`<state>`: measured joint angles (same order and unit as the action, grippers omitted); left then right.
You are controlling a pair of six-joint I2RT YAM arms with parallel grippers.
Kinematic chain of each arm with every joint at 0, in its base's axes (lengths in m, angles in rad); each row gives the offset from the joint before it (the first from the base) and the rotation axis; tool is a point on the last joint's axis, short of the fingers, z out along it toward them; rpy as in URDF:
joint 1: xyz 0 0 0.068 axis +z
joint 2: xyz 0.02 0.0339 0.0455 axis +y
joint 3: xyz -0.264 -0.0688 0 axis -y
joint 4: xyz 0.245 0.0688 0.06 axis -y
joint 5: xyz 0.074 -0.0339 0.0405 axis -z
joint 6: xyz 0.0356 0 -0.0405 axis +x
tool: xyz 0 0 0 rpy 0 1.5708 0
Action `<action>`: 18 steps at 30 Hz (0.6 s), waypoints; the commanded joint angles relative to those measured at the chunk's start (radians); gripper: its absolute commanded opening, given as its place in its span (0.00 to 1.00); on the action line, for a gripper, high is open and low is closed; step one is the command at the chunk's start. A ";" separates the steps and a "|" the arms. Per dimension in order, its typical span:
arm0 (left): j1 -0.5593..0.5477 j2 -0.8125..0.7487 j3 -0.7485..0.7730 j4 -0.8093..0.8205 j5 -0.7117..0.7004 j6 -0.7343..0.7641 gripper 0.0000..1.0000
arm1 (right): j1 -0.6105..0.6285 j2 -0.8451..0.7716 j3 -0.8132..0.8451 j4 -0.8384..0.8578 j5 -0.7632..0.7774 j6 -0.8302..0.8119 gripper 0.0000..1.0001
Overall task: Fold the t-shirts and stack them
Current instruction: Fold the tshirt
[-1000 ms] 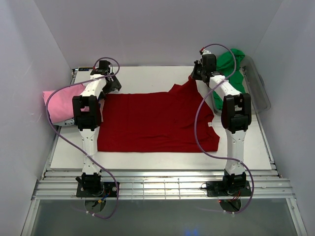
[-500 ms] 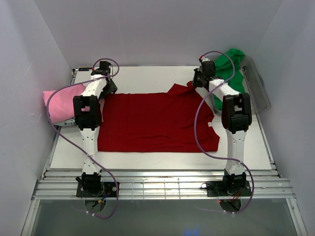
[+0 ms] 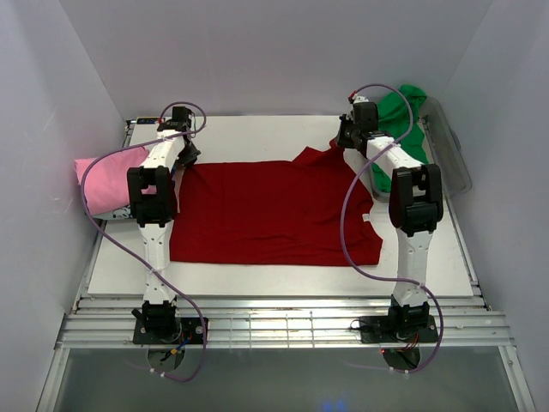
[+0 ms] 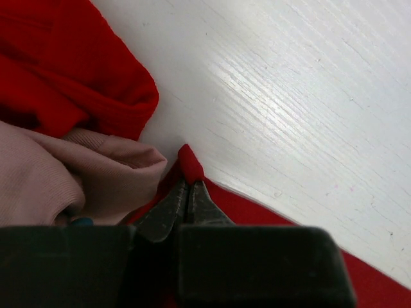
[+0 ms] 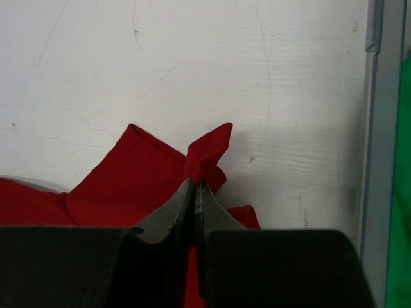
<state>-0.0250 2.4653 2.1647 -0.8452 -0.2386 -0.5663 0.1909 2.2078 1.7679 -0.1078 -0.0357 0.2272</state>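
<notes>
Two grippers pinching one red t-shirt point(image 3: 274, 215).
Left gripper point(image 4: 188, 187) and right gripper point(image 5: 194, 186) each press their fingers together on a far corner; it lies spread across the table point(image 3: 257, 133).

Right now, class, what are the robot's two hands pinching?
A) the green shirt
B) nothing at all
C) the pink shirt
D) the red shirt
D: in each wrist view the left hand and the right hand are closed with a fold of the red shirt caught between the fingertips, at its far corners.
</notes>
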 commanded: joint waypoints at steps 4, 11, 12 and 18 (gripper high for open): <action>-0.001 -0.008 -0.046 -0.020 0.044 -0.006 0.01 | -0.004 -0.091 -0.025 0.043 0.002 -0.019 0.08; -0.027 -0.086 -0.068 0.014 0.044 0.052 0.00 | -0.004 -0.190 -0.105 0.057 -0.016 -0.037 0.08; -0.029 -0.097 -0.069 0.017 0.045 0.055 0.00 | -0.004 -0.215 -0.119 0.059 -0.018 -0.038 0.08; -0.035 -0.176 -0.111 0.038 0.044 0.075 0.01 | -0.002 -0.304 -0.220 0.050 -0.036 -0.052 0.08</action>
<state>-0.0509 2.4073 2.0758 -0.8089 -0.2115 -0.5125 0.1909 1.9774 1.5764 -0.0937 -0.0574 0.1986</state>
